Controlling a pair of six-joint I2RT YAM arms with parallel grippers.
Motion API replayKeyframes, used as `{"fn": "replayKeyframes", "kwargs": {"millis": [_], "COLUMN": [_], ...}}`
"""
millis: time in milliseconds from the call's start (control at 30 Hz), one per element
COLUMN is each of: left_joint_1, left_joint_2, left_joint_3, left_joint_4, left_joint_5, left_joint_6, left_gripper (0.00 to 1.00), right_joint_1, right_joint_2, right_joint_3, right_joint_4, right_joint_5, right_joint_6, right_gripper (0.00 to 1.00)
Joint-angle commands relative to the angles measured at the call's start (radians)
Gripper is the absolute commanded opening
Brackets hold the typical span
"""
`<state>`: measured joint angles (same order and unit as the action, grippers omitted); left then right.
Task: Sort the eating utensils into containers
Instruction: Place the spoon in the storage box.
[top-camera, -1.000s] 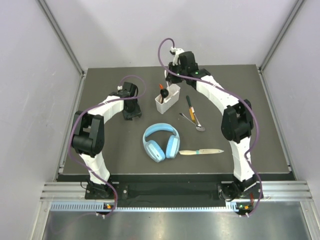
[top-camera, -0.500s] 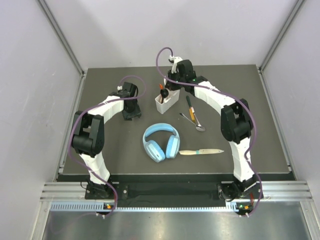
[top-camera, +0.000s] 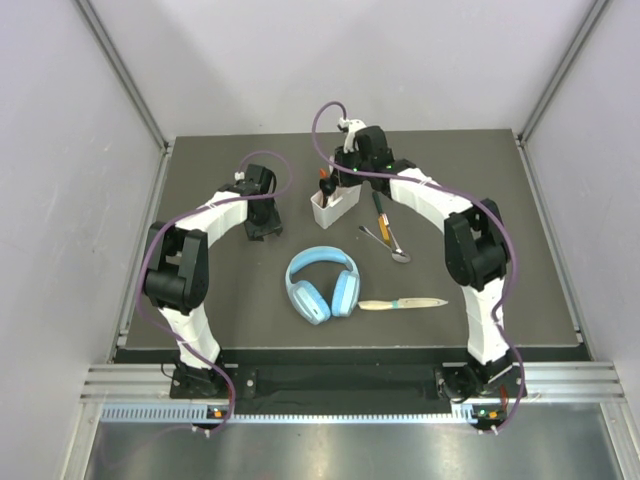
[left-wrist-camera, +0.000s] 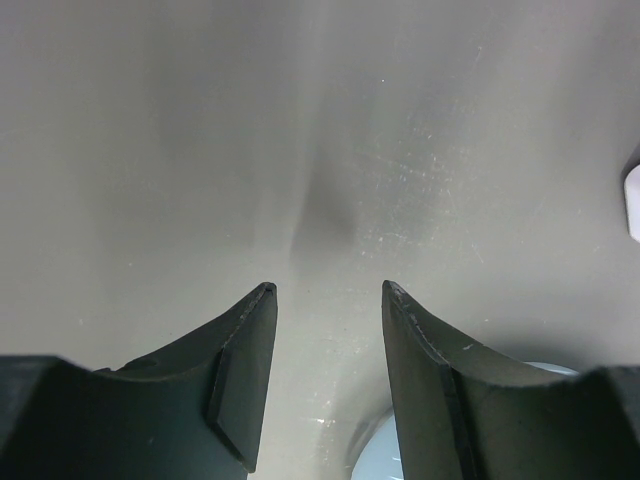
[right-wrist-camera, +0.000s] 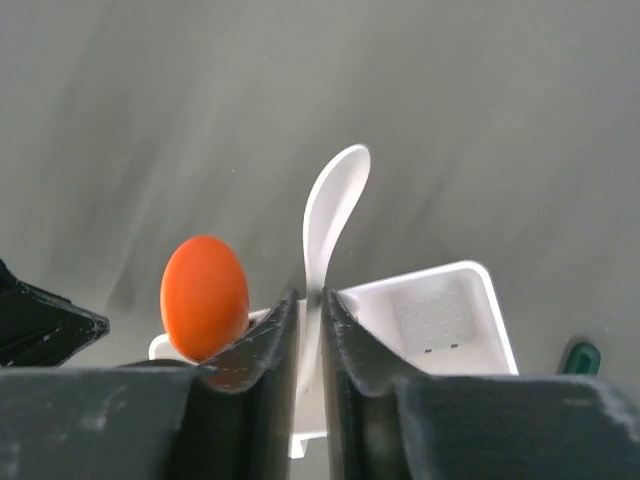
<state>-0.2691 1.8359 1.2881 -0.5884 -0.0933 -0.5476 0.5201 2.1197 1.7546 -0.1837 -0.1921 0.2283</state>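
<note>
Dark grey matting covers the table (top-camera: 200, 290), boxed in by pale walls (top-camera: 60, 150). Over the white caddy (right-wrist-camera: 440, 310) the right tool (right-wrist-camera: 310, 298) has its jaws close about a white spoon (right-wrist-camera: 335, 190) standing upright in it; pinched or loose, I cannot tell. An orange-red spoon (right-wrist-camera: 204, 295) stands beside it. The left tool (left-wrist-camera: 328, 290) hangs half open and empty above bare table.

white spoon (right-wrist-camera: 335, 195): glossy plastic | orange spoon (right-wrist-camera: 204, 296): smooth | caddy (right-wrist-camera: 440, 310): matt plastic | tabletop (left-wrist-camera: 200, 150): matt grey
</note>
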Motion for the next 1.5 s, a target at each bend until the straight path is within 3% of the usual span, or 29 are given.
{"fn": "replayKeyframes", "kwargs": {"millis": [0, 233, 967, 1100, 1367, 1467], "left_joint_1": [-0.001, -0.001, -0.007, -0.004, -0.002, -0.002], "left_joint_2": [-0.038, -0.049, -0.035, -0.021, 0.023, 0.022], "left_joint_3": [0.002, -0.007, 0.036, 0.072, 0.154, 0.143], "left_joint_4": [-0.005, -0.007, -0.007, -0.014, -0.04, -0.04], "left_joint_5": [0.0, -0.005, -0.009, -0.04, -0.023, -0.023], "left_joint_6": [0.003, 0.002, 0.008, 0.024, 0.025, 0.021], "left_gripper": [0.51, 0.51, 0.52, 0.53, 0.52, 0.52], "right_joint_1": [0.015, 0.015, -0.011, -0.04, -0.092, -0.095], "right_joint_2": [-0.086, -0.099, -0.156, -0.095, 0.075, 0.101], "right_joint_3": [-0.01, -0.024, -0.026, 0.08, 0.334, 0.353], "right_joint_4": [0.062, 0.084, 0.072, 0.026, -0.049, -0.048], "right_joint_5": [-0.001, 0.0, 0.088, 0.1, 0.005, -0.016], "right_joint_6": [-0.009, 0.0, -0.003, 0.016, 0.039, 0.048], "right_gripper": [0.23, 0.33, 0.42, 0.55, 0.61, 0.61]}}
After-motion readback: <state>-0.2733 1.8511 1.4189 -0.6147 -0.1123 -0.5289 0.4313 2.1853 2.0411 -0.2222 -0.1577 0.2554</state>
